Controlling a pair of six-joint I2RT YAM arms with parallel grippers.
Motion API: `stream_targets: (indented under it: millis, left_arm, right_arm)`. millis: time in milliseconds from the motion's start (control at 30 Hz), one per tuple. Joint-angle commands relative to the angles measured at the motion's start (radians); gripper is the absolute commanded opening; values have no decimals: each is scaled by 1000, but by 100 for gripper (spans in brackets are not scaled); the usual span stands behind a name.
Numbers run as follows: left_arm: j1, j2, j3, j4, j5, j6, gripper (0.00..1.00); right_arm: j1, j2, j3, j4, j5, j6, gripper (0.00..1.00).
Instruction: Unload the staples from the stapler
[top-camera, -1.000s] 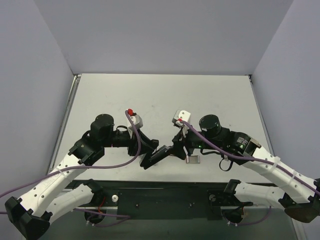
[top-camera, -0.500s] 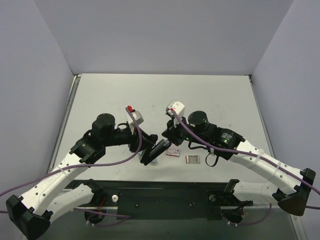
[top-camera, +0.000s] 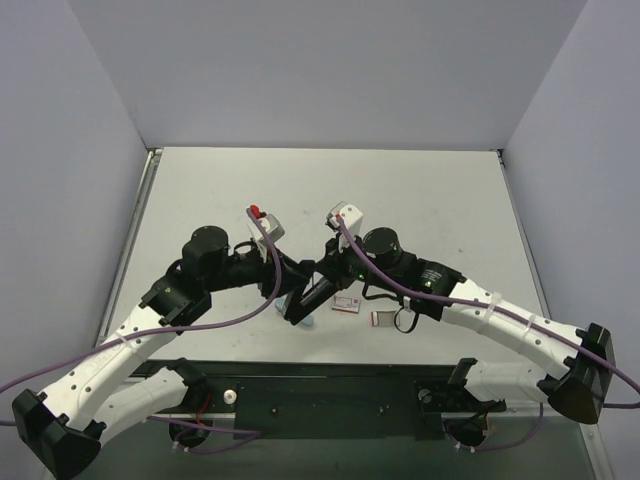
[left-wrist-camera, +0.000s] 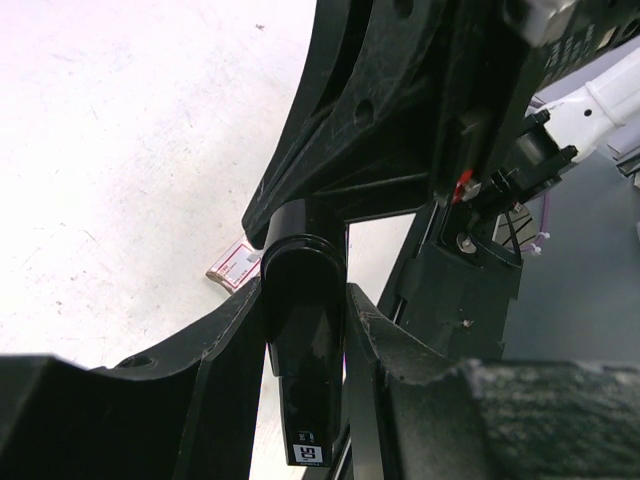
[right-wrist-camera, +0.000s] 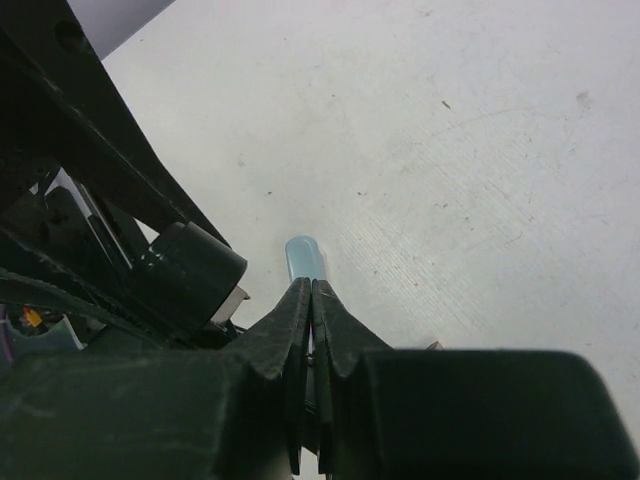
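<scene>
Swinging in from the right, the right arm has carried its wrist across to the middle of the table (top-camera: 430, 190), and it now meets the left arm head-on. That sweep has uncovered the little red-and-white box it was hanging over a second ago.

The left gripper (left-wrist-camera: 305, 300) is clamped on the black stapler (top-camera: 312, 298), fingers on either flank, holding it up off the surface at a steep tilt. The right gripper (right-wrist-camera: 312, 290) is nosed right up against it, fingers pressed together to a thin slit. Whether anything is nipped in that slit, I can't tell.

Just beside the stapler's low end lies the red-and-white box (top-camera: 347, 304), and near that, a touch further right, the grey-framed box (top-camera: 384, 319). A pale blue tab (right-wrist-camera: 304, 258) peeks out just past the right fingertips; what it belongs to is unclear.

And the staples? No silver strip shows in any view, so my read is they sit inside the stapler or right at the closed tips.

To do this well, the left hand should keep the body rock steady. The right should work along the line of the magazine with a gentle, straight draw and no twisting, since a thin strip will likely snap or scatter. It's best done low over bare table, away from the boxes.
</scene>
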Motion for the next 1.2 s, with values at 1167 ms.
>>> stream_targets:
  millis: [1167]
  left_arm:
    - [-6,87,54,521,-480,-168,0]
  right_arm:
    - [-145,223,-202,516,-32,150,0]
